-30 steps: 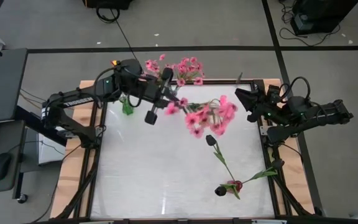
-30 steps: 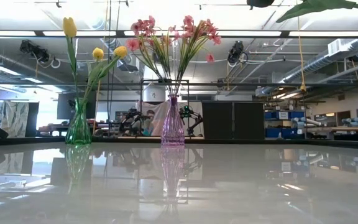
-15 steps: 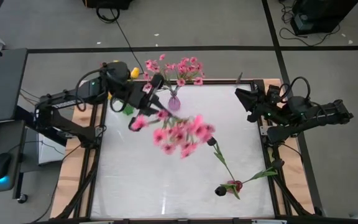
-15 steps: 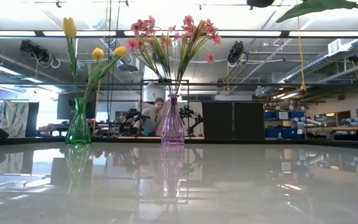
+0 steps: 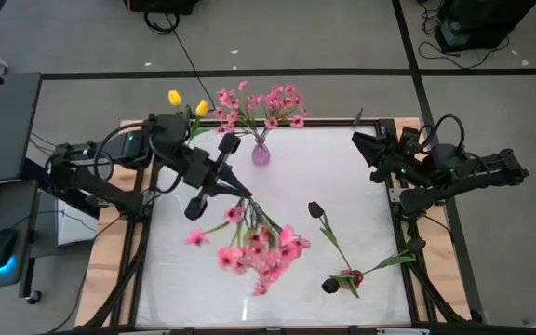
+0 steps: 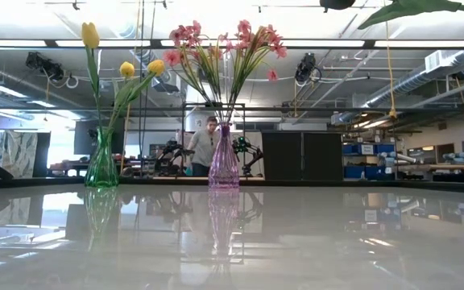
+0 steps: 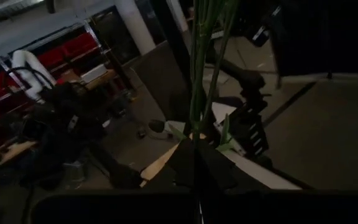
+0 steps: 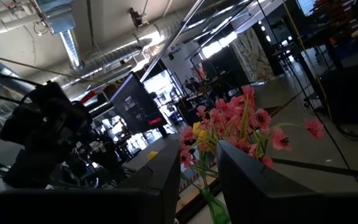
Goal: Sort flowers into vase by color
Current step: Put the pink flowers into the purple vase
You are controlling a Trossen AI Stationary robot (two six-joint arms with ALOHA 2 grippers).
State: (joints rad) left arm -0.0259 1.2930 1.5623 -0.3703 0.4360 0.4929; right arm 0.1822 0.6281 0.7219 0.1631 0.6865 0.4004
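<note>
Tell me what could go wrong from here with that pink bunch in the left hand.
The left hand grips the pink spray by its stem ends, so the heavy blooms could sag or slip. The purple vase already holds pink flowers; pushing more stems in may tip it.

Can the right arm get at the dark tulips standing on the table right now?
Probably yes. The dark tulips stand uncovered in a red vase on the right arm's side; the right tool holds nothing, and the left tool with its pink spray is off to the side.
</note>
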